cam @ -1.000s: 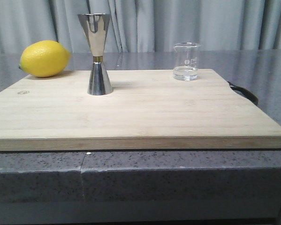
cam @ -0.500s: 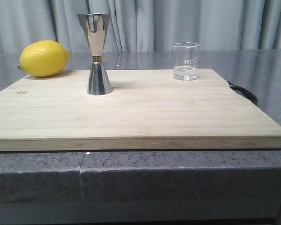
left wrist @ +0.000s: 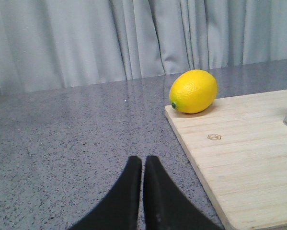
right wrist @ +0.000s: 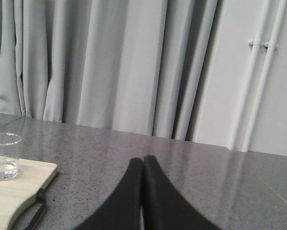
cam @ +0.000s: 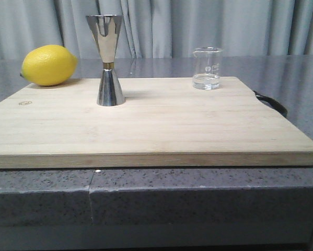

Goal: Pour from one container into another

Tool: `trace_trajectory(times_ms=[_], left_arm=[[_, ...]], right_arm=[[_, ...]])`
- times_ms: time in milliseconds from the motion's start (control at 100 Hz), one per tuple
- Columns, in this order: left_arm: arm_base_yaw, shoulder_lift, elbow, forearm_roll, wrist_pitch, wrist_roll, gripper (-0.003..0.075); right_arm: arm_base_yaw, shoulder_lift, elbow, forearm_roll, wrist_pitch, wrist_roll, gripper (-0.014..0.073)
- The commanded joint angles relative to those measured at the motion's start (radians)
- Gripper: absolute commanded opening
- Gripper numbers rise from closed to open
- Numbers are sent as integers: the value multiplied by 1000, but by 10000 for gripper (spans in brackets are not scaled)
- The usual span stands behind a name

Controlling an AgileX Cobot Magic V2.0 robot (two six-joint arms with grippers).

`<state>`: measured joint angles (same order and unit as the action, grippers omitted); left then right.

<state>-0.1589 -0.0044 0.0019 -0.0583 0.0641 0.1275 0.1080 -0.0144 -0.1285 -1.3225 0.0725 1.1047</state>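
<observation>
I see both my hands pressed closed and holding nothing: left hand (left wrist: 143, 165), right hand (right wrist: 143, 165). The beaker (cam: 207, 68), maybe with some water inside, and the jigger (cam: 108, 60) stand apart on the board (cam: 156, 130).

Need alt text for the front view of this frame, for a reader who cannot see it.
A wooden cutting board on a grey counter holds a steel jigger upright at left-centre and a small glass beaker with a little clear liquid at right. A lemon sits at the board's far left corner; no arms are visible.
</observation>
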Motion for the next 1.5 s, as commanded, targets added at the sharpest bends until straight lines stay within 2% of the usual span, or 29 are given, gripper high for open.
trace_trajectory(times_ms=[0,280,400,450,500,530,580,630,640,650,680,710,750,770,810,950,1180,1290,1370,1490], left_arm=[[4,-25,37,-4,-72,-9,-20],[4,-25,37,-4,-72,-9,-20],[4,-25,37,-4,-72,-9,-20],[4,-25,37,-4,-72,-9,-20],[4,-25,37,-4,-72,-9,-20],[4,-25,37,-4,-72,-9,-20],[4,-25,37,-4,-72,-9,-20],[4,-25,37,-4,-72,-9,-20],[4,-25,37,-4,-72,-9,-19],[4,-25,37,-4,-72,-9,-20],[4,-25,37,-4,-72,-9,-20],[4,-25,37,-4,-72,-9,-20],[4,-25,37,-4,-72,-9,-20],[4,-25,37,-4,-72,-9,-20],[4,-25,37,-4,-72,-9,-20],[4,-25,37,-4,-72,-9,-20],[4,-25,37,-4,-72,-9,-20],[4,-25,37,-4,-72,-9,-20],[4,-25,37,-4,-72,-9,-20],[4,-25,37,-4,-72,-9,-20]], right_arm=[[2,17,-26,-15,-15,-1,-75],[2,17,-26,-15,-15,-1,-75],[2,17,-11,-15,-73,-1,-75],[4,17,0,24,-73,-3,-75],[4,17,8,139,-57,-32,-75],[4,17,8,278,-33,-84,-75],[4,17,8,510,10,-242,-75],[4,17,8,795,55,-503,-75],[4,17,8,795,69,-541,-75],[4,17,8,868,75,-580,-75],[4,17,8,1054,103,-784,-75],[4,17,8,1160,125,-944,-75],[4,17,8,1367,149,-1147,-75],[4,14,8,1414,154,-1225,-75],[4,5,8,1496,159,-1297,-75],[2,-14,12,1500,108,-1299,-75],[2,-14,172,1498,-160,-1172,-75],[2,-14,168,1477,-90,-1156,-75],[2,-14,168,1400,-84,-1088,-75],[2,-14,168,1204,-84,-857,-75]])
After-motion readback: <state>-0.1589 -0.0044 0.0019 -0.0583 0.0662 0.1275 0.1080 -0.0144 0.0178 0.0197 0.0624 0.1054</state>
